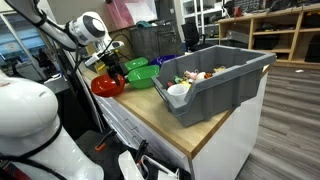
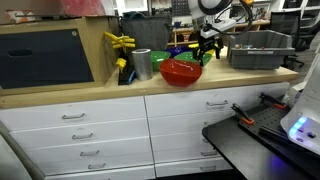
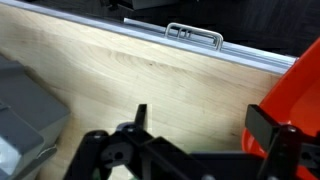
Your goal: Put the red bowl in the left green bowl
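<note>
Jaws released and empty, above bare bench [image 3: 110, 70]. Find red bowl [image 3: 292, 100] at 3 o'clock in wrist view, rim just beside one finger [image 3: 262, 122]. Slide toward 3 o'clock, straddle flared rim, then clench firmly against likely slip on glossy plastic. Carry afterwards to left green bowl [image 1: 134, 65], at 2 o'clock of red bowl in an exterior view.

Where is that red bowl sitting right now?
In both exterior views the red bowl sits near the front edge of the wooden countertop, right beside the two green bowls, with the grey bin further along.
</note>
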`<action>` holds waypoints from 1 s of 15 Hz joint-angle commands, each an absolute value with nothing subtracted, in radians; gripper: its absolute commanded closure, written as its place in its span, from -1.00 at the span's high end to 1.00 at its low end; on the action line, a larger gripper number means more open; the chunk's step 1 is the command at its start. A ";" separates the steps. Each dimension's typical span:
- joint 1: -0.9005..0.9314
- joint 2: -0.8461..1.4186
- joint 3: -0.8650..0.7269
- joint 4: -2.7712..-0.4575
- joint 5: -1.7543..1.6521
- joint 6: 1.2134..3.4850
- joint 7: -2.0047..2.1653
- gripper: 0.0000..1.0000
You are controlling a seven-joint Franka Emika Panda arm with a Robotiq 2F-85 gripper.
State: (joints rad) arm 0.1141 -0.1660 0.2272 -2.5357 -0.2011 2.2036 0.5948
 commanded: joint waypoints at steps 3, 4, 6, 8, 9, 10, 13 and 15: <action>0.135 -0.153 0.242 -2.528 -0.193 2.284 0.619 1.00; 0.138 -0.147 0.244 -2.527 -0.191 2.299 0.621 1.00; 0.141 -0.140 0.251 -2.523 -0.189 2.318 0.625 1.00; 0.147 -0.129 0.256 -2.516 -0.178 2.343 0.627 1.00; 0.151 -0.126 0.258 -2.512 -0.171 2.352 0.627 1.00; 0.155 -0.124 0.260 -2.506 -0.163 2.360 0.626 1.00; 0.169 -0.126 0.264 -2.489 -0.127 2.375 0.621 1.00; 0.183 -0.131 0.268 -2.475 -0.097 2.378 0.618 1.00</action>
